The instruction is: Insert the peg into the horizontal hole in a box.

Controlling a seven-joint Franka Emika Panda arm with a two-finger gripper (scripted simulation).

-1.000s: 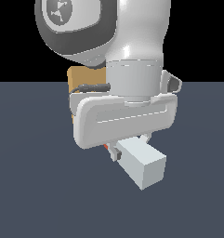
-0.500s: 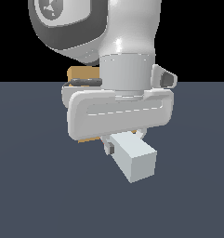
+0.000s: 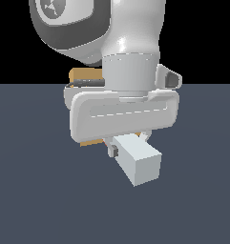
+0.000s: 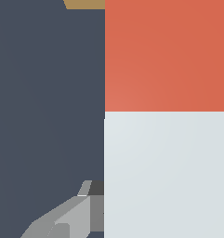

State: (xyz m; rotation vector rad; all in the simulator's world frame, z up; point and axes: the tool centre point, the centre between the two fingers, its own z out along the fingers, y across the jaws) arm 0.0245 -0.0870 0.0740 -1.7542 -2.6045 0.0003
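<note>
- One robot arm fills most of the exterior view, and its big white hand hangs low over the dark table [image 3: 35, 200].
- Under the hand, the pincer [image 3: 127, 143] is clamped on the peg [image 3: 138, 159].
- From the outside camera, one small grey finger [image 3: 113, 151] shows, touching the peg on the exterior view's left; part of the other finger shows on the right.
- Near the camera, the peg's white end sticks out from under the hand, off the table.
- Its far part runs back under the hand and is hidden there.
- From the wrist camera, the peg [image 4: 164, 139] looks very big, with a white part close to the hand and a red-orange part beyond it.
- A grey finger [image 4: 67, 218] shows beside the white part in the wrist view.
- Behind the arm sits the tan box [image 3: 85, 76], on the far side; only bits of it peek out on the exterior view's left.
- A thin tan strip of the box [image 4: 85, 4] shows past the red-orange end in the wrist view.
- Nothing of the hole can be seen, because the arm and the peg hide it.
</note>
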